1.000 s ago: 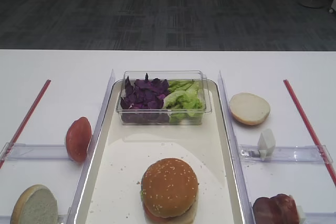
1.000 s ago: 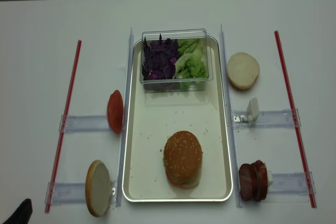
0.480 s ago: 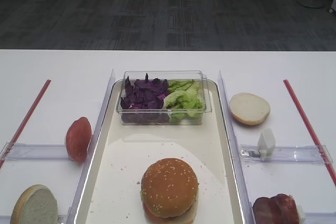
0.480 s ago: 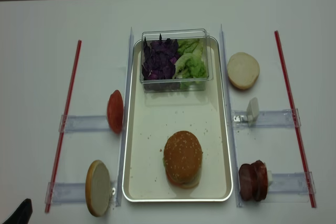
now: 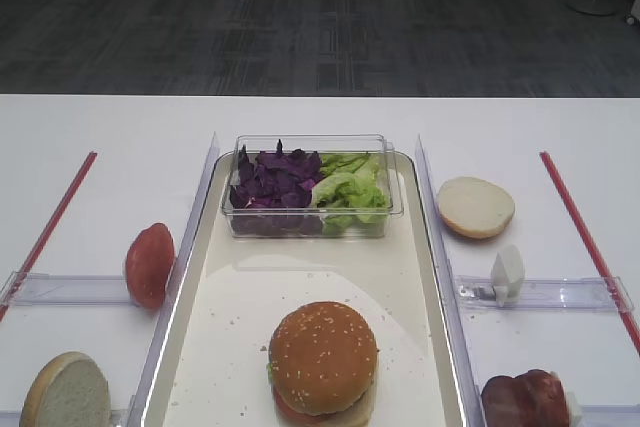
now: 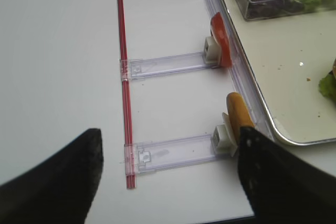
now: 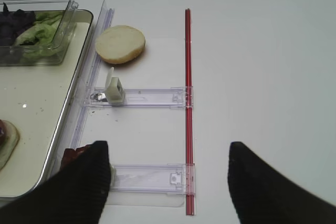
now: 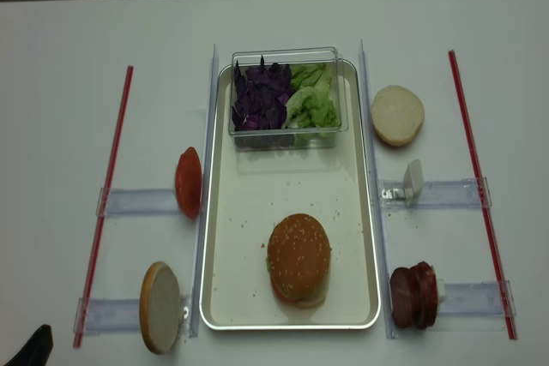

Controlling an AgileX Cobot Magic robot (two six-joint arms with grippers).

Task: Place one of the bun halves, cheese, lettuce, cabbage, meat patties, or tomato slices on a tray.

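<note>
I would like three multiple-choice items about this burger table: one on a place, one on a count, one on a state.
1. Where does the clear plastic box of cabbage and lettuce stand?
A. at the far end of the tray
B. on the table, left of the tray
C. on top of the burger

2. How many red strips lie on the table?
A. one
B. two
C. four

3. What is the state of the right end effector?
A. shut on a patty
B. shut on a bun
C. open, holding nothing

Answers:
1. A: the box sits inside the tray at its far end, beyond the sesame-topped burger.
2. B: one red strip lies at the left, another red strip at the right.
3. C: in the right wrist view the right end effector shows its fingers wide apart over bare table.
</note>
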